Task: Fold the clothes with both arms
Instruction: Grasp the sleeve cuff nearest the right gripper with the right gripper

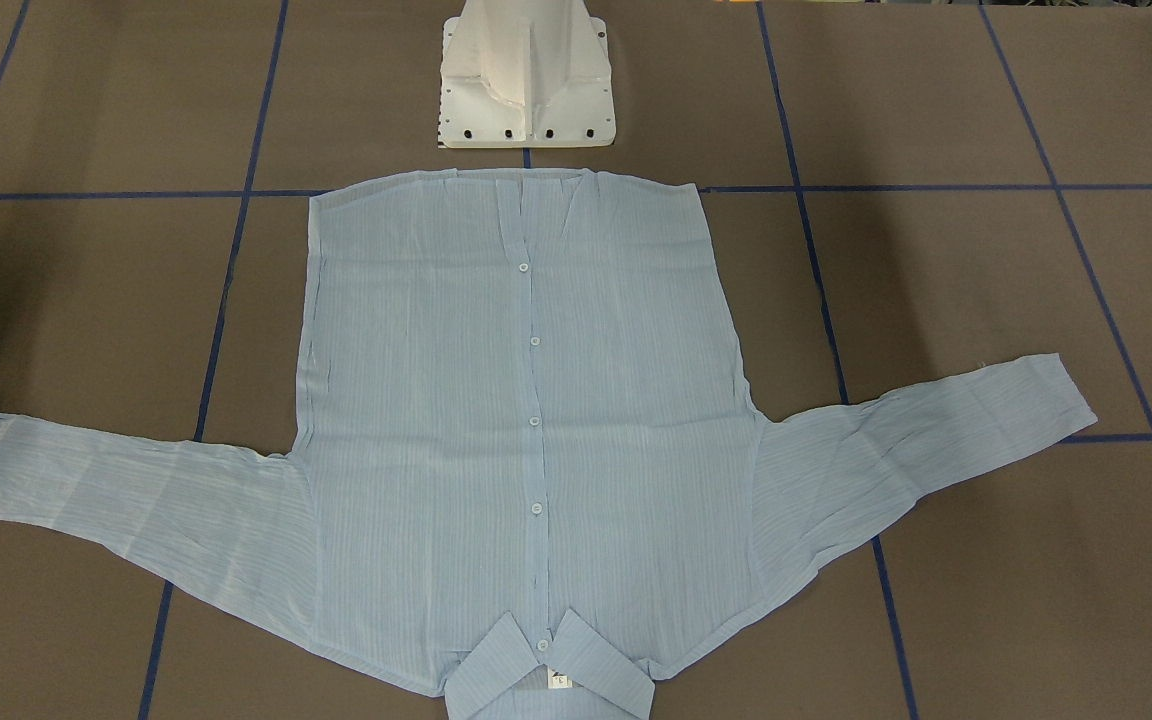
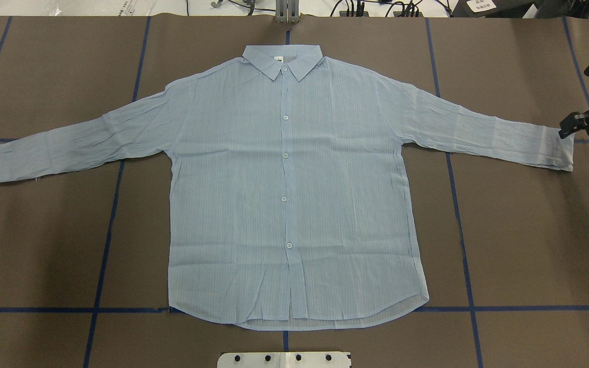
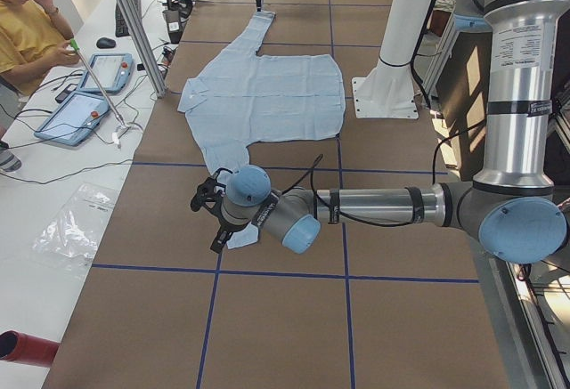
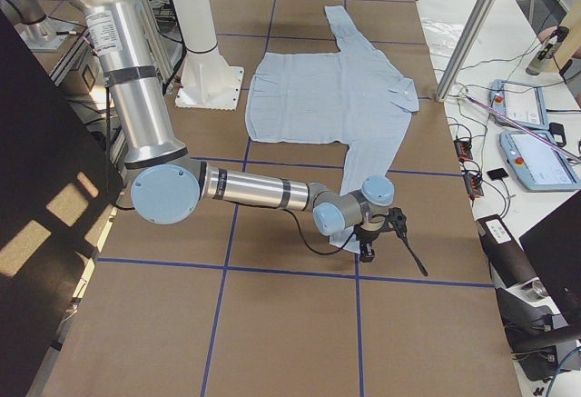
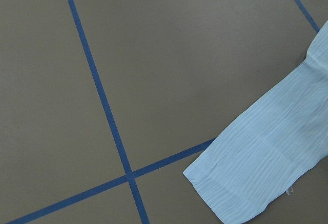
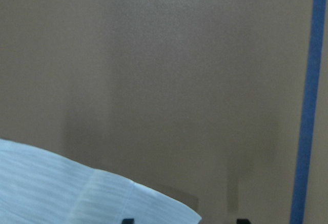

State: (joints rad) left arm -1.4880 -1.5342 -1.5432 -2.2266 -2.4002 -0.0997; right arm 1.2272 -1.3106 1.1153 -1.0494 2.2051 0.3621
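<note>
Thin striped blue shirt (image 2: 284, 194) lies flat.
Right tool (image 2: 581, 102) spread wide by cuff (image 6: 92, 198); left tool (image 3: 214, 220): wide open, held above the table.

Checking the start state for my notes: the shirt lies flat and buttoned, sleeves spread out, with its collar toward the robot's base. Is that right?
Not quite. The shirt does lie flat and buttoned with its sleeves spread out, but its hem, not its collar, is toward the white base. The collar points away from it. The overhead exterior view shows this.
</note>
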